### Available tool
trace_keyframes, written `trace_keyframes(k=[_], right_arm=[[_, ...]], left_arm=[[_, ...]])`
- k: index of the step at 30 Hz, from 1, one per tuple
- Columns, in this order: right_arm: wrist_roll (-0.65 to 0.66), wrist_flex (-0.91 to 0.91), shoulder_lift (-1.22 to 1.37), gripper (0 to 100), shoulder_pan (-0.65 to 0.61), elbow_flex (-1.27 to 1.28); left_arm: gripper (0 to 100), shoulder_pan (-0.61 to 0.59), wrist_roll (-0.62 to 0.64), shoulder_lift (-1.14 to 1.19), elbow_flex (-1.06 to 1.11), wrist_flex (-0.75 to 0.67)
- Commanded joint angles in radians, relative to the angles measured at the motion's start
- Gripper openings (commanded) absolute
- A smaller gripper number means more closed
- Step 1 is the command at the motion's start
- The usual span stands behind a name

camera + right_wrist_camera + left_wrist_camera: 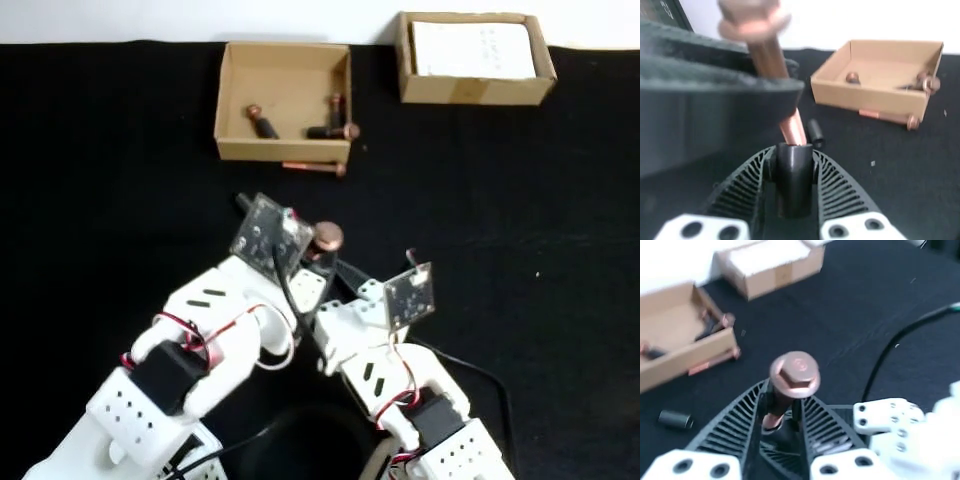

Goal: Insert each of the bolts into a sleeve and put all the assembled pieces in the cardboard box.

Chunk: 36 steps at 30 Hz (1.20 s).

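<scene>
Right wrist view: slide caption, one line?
Right gripper grips a black sleeve; left gripper holds a copper bolt at its mouth, cardboard box behind.

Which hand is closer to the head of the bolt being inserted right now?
Left. The left hand grips the bolt just under its head; the right hand holds the sleeve at the shank's far end.

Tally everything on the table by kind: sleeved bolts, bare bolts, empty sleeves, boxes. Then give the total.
Copper-coloured bolts seated in black sleeves: 3
Bare copper-coloured metal bolts: 2
Empty black cylindrical sleeves: 2
Brown cardboard boxes: 2
Total: 9
</scene>
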Motion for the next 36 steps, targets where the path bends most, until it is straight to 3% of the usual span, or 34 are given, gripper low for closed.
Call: trace_keyframes(k=[1, 10, 15, 24, 29, 36], right_arm=[[0.071, -0.084, -0.002, 0.7, 0.007, 0.122], [0.112, -0.177, -0.002, 0.7, 0.008, 0.130], [0.112, -0.174, -0.002, 0.7, 0.044, 0.130], [0.112, -0.173, -0.002, 0.7, 0.056, 0.128], [0.112, -0.170, 0.002, 0.7, 0.054, 0.130], [0.110, 0.070, -0.002, 0.7, 0.056, 0.128]], left_arm=[[1, 0.050, 0.000, 0.002, -0.061, 0.018], [1, 0.008, 0.021, 0.087, -0.199, 0.178], [1, -0.114, 0.069, 0.194, -0.306, 0.173], [1, -0.137, 0.026, 0.243, -0.357, 0.129], [1, -0.222, 0.026, 0.245, -0.363, 0.044], [1, -0.358, 0.028, 0.240, -0.410, 0.038]])
